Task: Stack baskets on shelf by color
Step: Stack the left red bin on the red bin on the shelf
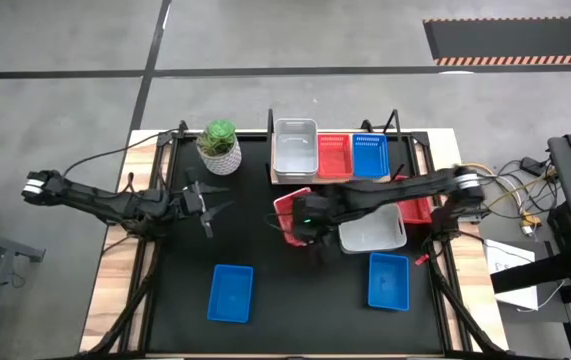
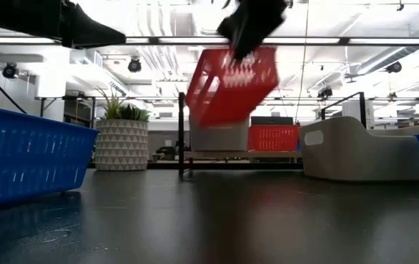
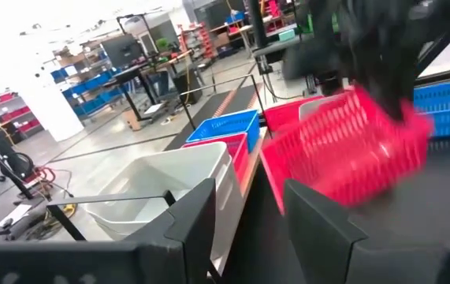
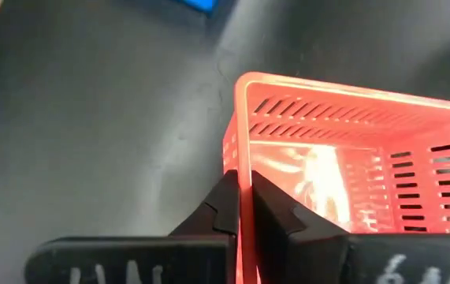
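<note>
Currently: right gripper (image 4: 243, 207) pinches red basket (image 4: 351, 166) wall, lifting it clear of the table for shelving; left gripper (image 1: 208, 206) parted, idle.

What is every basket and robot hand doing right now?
Red basket: lifted off the table, tilted, held by the right gripper, jaws shut on its wall.
Left gripper: open, holding nothing, waiting over the table.
Shelf: holds a white basket, a red one and a blue one, side by side.
Two blue baskets: on the table.
Another white basket: on the table.
</note>
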Robot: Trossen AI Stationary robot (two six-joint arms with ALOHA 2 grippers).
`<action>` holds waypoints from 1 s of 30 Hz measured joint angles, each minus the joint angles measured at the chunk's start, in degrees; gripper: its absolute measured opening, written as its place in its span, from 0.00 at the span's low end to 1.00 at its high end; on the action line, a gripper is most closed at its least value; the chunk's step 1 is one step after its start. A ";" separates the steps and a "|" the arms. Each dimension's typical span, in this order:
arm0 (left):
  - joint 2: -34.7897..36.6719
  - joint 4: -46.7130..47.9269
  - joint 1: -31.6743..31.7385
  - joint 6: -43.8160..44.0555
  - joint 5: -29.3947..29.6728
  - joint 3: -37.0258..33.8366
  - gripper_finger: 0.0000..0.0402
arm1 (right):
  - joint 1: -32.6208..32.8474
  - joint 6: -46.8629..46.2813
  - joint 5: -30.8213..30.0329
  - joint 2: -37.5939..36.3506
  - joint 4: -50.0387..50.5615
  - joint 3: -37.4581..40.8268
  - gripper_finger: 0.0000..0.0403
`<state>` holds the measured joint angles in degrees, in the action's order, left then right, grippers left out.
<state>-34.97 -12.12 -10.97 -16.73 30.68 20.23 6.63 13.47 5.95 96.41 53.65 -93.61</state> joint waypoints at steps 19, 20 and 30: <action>-2.11 -1.24 0.01 -0.20 0.26 0.22 0.33 | -17.55 7.95 -13.38 -25.29 -7.38 20.53 0.02; -2.11 -1.33 0.01 -0.21 0.30 0.22 0.33 | -19.00 8.65 -11.81 -25.87 -9.46 22.48 0.02; -2.08 -1.20 0.02 -0.22 0.32 0.17 0.33 | -28.56 12.77 -4.55 -24.72 -24.24 34.29 0.02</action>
<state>-37.05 -13.32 -10.95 -16.95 30.99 20.39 -21.92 26.24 1.40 71.68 29.42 -59.32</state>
